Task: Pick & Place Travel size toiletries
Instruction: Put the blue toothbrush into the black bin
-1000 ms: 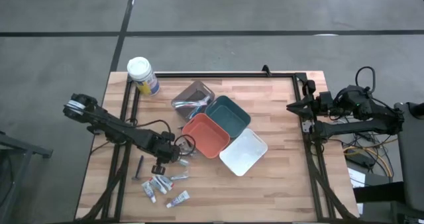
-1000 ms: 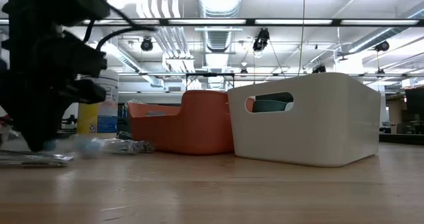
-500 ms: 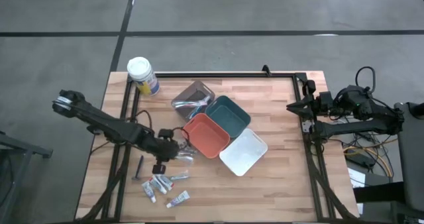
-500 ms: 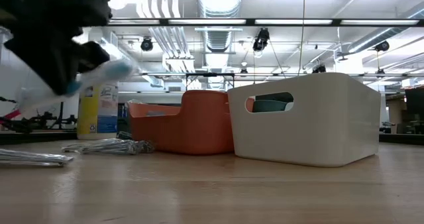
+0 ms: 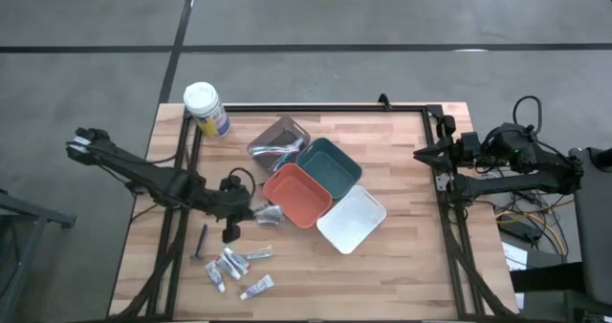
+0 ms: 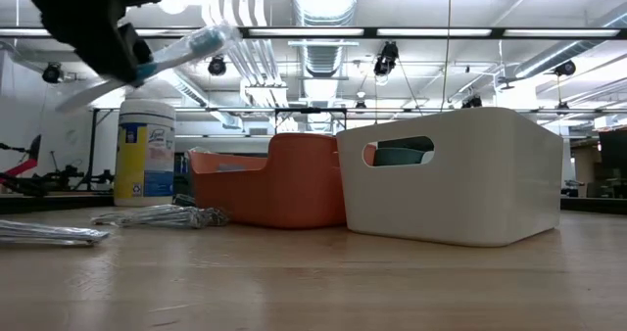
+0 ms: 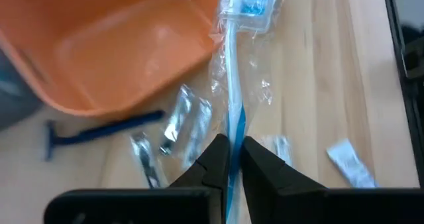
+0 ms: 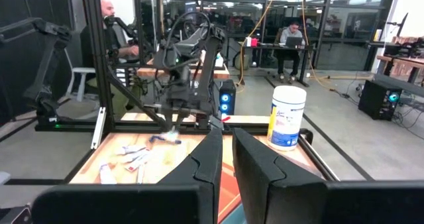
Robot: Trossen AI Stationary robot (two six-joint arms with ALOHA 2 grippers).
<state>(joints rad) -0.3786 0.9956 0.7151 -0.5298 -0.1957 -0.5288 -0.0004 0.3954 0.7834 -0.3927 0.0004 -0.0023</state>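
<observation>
1 wrapped toothbrush [image 7: 233, 85] sits pinched between the left gripper [image 7: 229, 159] fingers, lifted. Transport step; next needs release over the see-through tray near the canister. Right gripper [image 8: 225, 159] nearly closed, empty.

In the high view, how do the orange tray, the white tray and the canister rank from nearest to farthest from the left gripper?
Measured from the left gripper, which is shut on a wrapped toothbrush:
1. Orange tray, just beside the gripper, toward the table's middle.
2. White tray, beyond the orange tray, farther toward the right arm's side.
3. Canister, at the far corner on the left arm's side.
</observation>
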